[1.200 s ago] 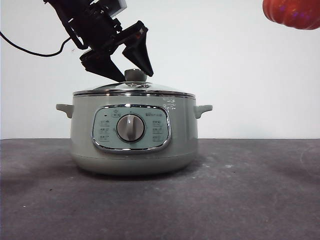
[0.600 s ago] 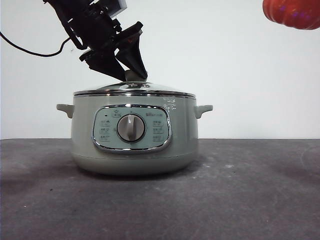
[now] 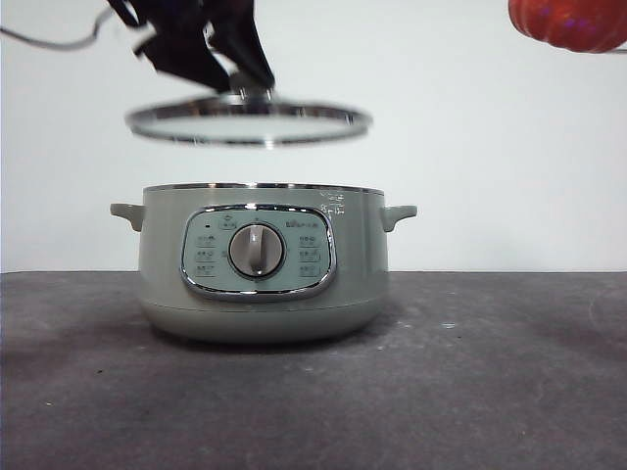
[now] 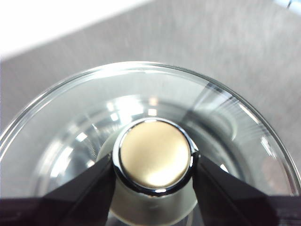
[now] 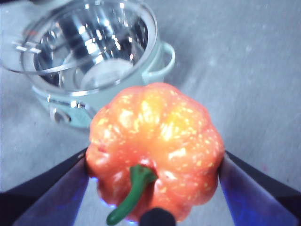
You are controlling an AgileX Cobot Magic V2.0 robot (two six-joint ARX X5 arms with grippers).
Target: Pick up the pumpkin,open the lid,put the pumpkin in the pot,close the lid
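Note:
The sage-green pot (image 3: 263, 262) stands on the dark table, open, its shiny inside showing in the right wrist view (image 5: 96, 52). My left gripper (image 3: 217, 59) is shut on the knob (image 4: 154, 162) of the glass lid (image 3: 249, 123) and holds the lid level, well above the pot's rim. In the left wrist view the lid's chrome rim (image 4: 237, 101) rings the knob. My right gripper (image 5: 153, 188) is shut on the orange pumpkin (image 5: 157, 146), high up at the pot's right side; the pumpkin shows at the top right corner of the front view (image 3: 571, 22).
The pot has a small handle on each side (image 3: 399, 213) and a grey dial (image 3: 257, 251) on its front panel. The dark grey table (image 3: 490, 372) stretches around it, with a white wall behind.
My left gripper closed on the lid's knob and has lifted the lid off the pot, up and slightly left. The pumpkin stays almost still at the top right.

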